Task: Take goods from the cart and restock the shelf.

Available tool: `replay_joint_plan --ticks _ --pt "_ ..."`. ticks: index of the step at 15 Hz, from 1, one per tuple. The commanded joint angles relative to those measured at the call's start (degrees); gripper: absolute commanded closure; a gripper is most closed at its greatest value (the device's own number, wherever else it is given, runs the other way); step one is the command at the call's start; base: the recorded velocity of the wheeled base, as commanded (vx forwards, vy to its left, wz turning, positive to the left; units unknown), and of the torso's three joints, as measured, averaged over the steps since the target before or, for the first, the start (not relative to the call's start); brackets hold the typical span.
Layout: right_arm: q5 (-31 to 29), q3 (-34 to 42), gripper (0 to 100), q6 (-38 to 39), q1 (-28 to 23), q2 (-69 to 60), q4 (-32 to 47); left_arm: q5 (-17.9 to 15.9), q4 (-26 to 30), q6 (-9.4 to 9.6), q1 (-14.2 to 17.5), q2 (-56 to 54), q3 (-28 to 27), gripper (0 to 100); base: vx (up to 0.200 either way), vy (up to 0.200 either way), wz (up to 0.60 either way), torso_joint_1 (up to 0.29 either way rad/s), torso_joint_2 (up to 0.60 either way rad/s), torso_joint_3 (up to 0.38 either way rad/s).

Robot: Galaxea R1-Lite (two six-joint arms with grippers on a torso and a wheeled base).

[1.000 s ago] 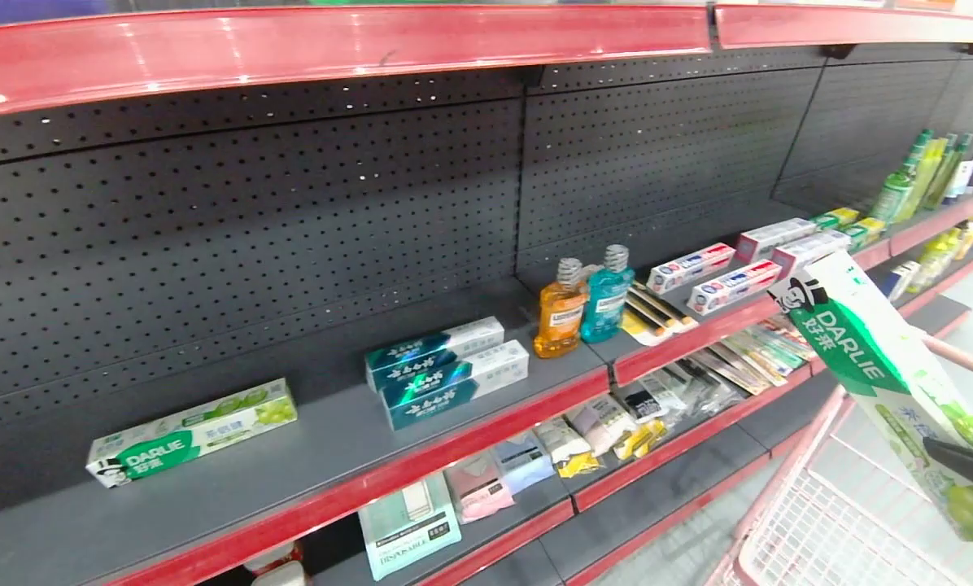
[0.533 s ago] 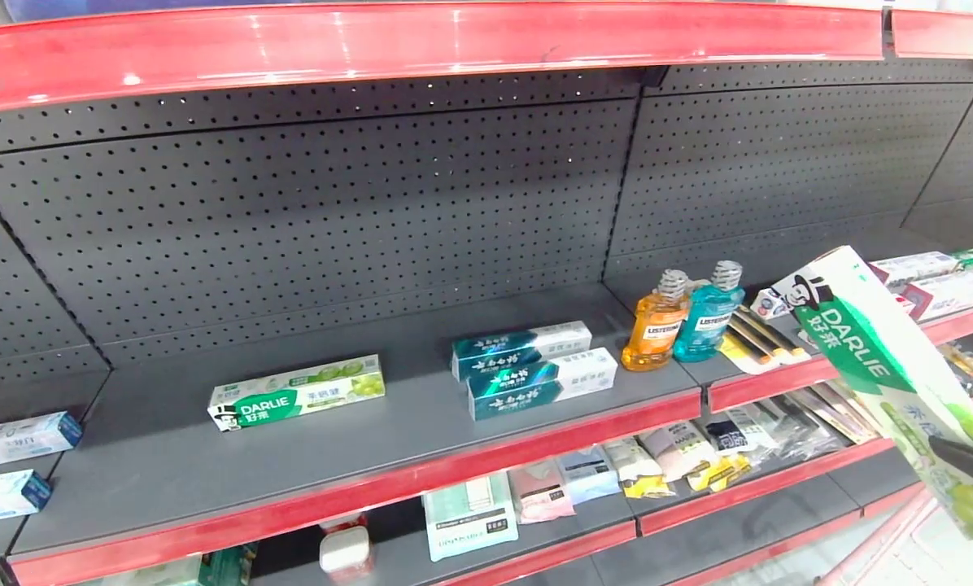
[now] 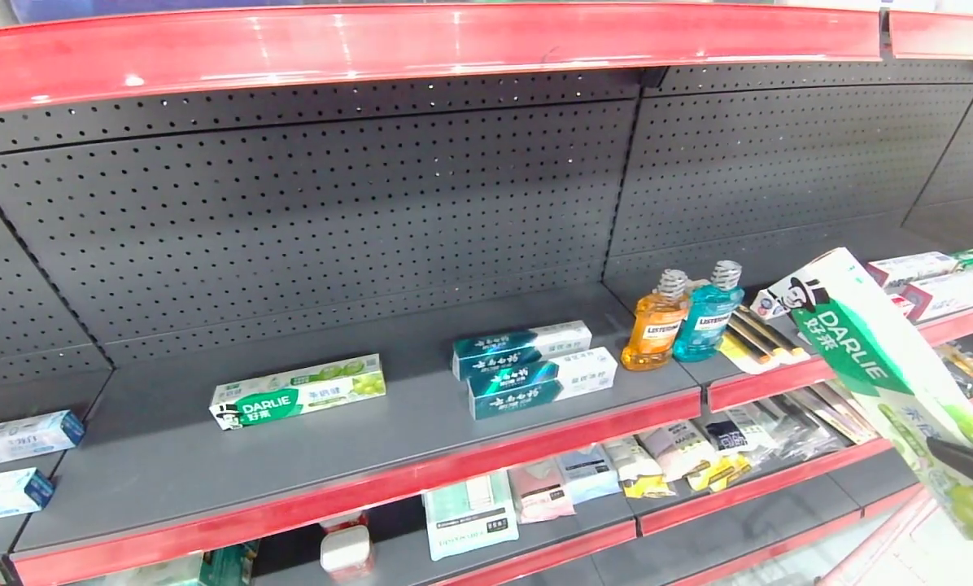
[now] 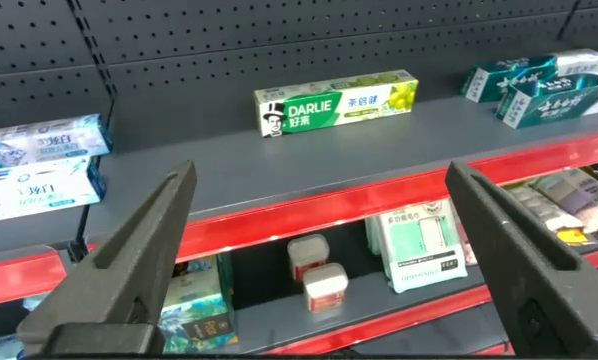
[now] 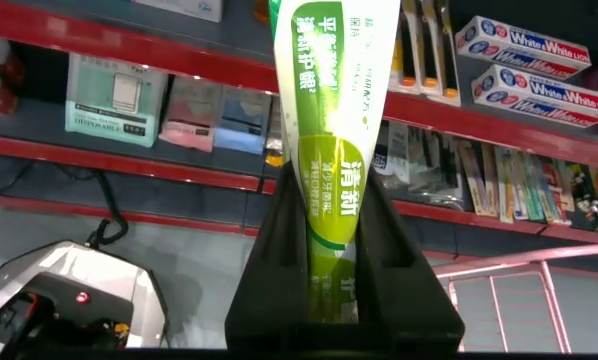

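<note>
Progress looks partial: one item is out of the cart and in a grip, but not yet on the shelf [image 3: 177, 472].

Two blue boxes [image 3: 19, 456] sit at the far left of the grey board. The left claw [image 4: 319, 185] hangs in front of the shelf edge, its jaws spread wide with nothing between them. Ahead of this claw and a little above it, a green-and-white toothpaste box [image 3: 298, 391] lies flat on the board. That appears to be the kind of product being restocked. Bare board lies around it on both sides.

Further right, well apart from the left claw, two teal boxes [image 3: 535, 366] lie one in front of the other. Beyond them an orange bottle [image 3: 653, 325] and a blue bottle [image 3: 702, 317] stand upright, touching.

The right claw [image 5: 337, 190] is closed on a second green toothpaste box [image 3: 877, 358], pinching it near its lower end. The box juts up and away from the claw, tilted toward the shelf, with its free end in front of the bottles' section. The matching box lies well to this claw's left.

The pink frame of the cart [image 5: 539, 270] shows below and beside the right claw.

What remains, I judge, is to carry the held box leftward, lay it flat by its twin, let go, and return to the cart for more.
</note>
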Motion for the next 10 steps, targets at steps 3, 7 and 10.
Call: replay_joint_plan --ticks 3,7,10 --pt "0.0 0.4 100 0.0 0.0 -0.3 0.0 0.0 0.0 0.0 0.0 0.1 0.0 0 0.0 0.0 0.2 -0.001 0.0 0.002" --pt "0.0 1.2 100 0.8 0.0 -2.7 -0.6 -0.1 -0.1 0.35 0.0 0.1 0.0 0 0.0 0.0 0.0 0.0 0.0 0.0" --pt "2.9 3.4 100 1.2 0.5 -8.0 -3.3 -0.7 -0.2 0.7 0.0 0.1 0.0 0 0.0 0.0 0.0 0.0 0.0 0.0"
